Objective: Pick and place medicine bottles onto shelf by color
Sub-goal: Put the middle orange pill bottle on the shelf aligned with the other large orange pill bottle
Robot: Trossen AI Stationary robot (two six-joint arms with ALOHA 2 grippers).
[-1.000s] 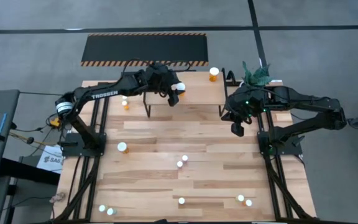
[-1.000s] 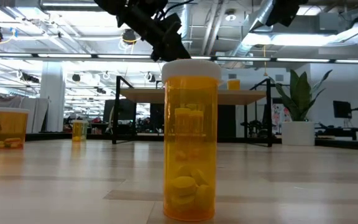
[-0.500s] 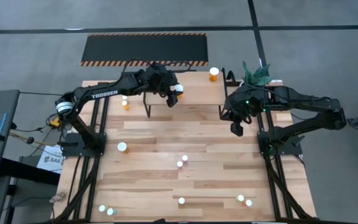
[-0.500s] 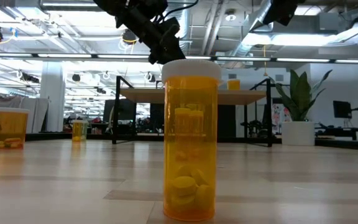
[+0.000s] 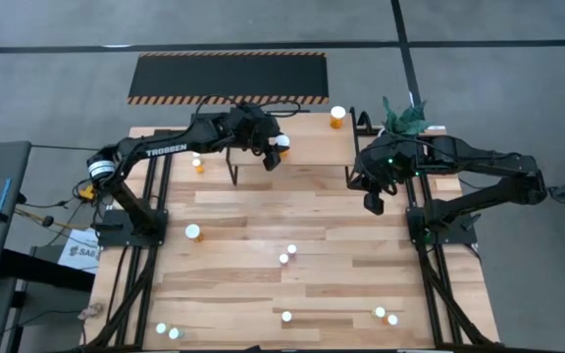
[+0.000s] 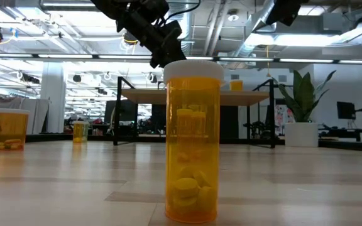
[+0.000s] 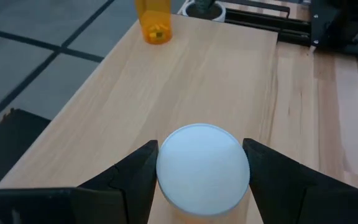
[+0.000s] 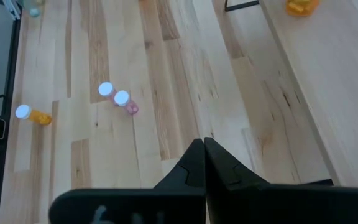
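Observation:
My left gripper [image 5: 274, 148] is over the shelf [image 5: 307, 137], a small rack with a light wood top, at the table's far side. It is shut on an orange medicine bottle with a white cap [image 5: 282, 140]. One orange bottle [image 5: 337, 117] stands on the shelf's far right corner. Several more bottles lie about the table, among them an orange one [image 5: 193, 232], a pair [image 5: 287, 254] and one standing close to the low camera [image 6: 192, 141]. My right gripper [image 5: 373, 203] is shut and empty, above the table right of the shelf. My left gripper pinches the bottle between its two fingers [image 7: 135, 180], one on each side of the white cap [image 7: 202, 167]. The cap faces the wrist camera and the orange body [image 7: 185, 218] shows just below it. The bottle stands on the shelf top [image 7: 216, 81].
A potted plant [image 5: 403, 116] stands at the far right by the shelf. A black mat with striped edges [image 5: 229, 76] lies on the floor beyond the table. Small bottles [image 5: 198, 162] sit left of the shelf, others near the front edge [image 5: 386, 316] [image 5: 168, 331].
My left gripper has come down slightly with the bottle, staying shut on it above the shelf.

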